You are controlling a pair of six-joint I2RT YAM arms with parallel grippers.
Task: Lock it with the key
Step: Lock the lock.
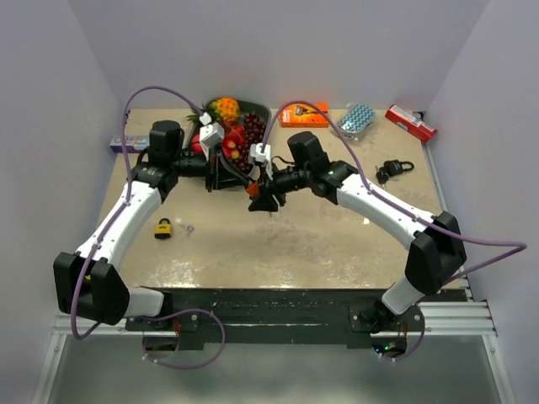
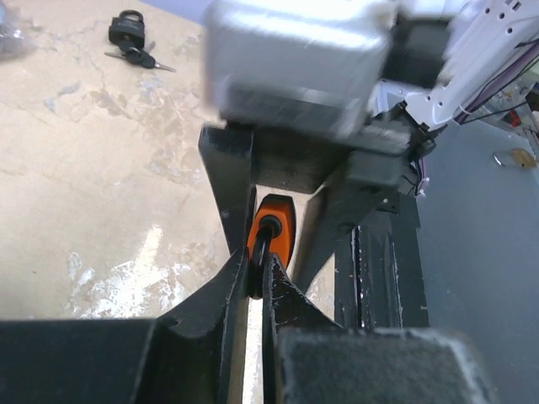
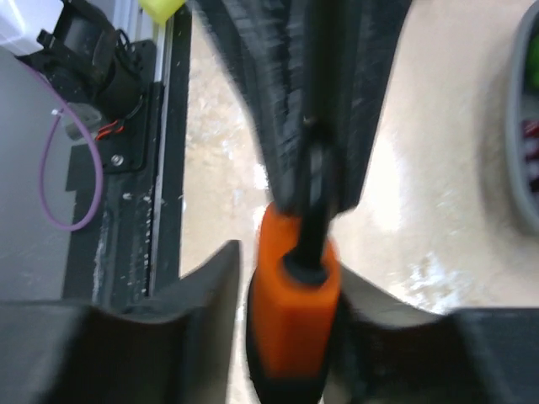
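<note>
An orange padlock (image 1: 253, 188) with a black shackle hangs in the air over the table's middle, between both grippers. My left gripper (image 1: 244, 182) is shut on the shackle; in the left wrist view (image 2: 257, 282) its fingers pinch the black loop above the orange body (image 2: 278, 223). My right gripper (image 1: 264, 197) stands around the body (image 3: 295, 311), jaws slightly apart (image 3: 290, 269): one finger touches it, and a thin gap shows on the other side. No key shows at this padlock.
A yellow padlock (image 1: 162, 227) and a small key (image 1: 189, 228) lie front left. A black padlock with keys (image 1: 392, 170) lies right. A fruit bowl (image 1: 262, 113), orange box (image 1: 303, 115), blue packet (image 1: 357, 120) and red box (image 1: 411, 123) line the back.
</note>
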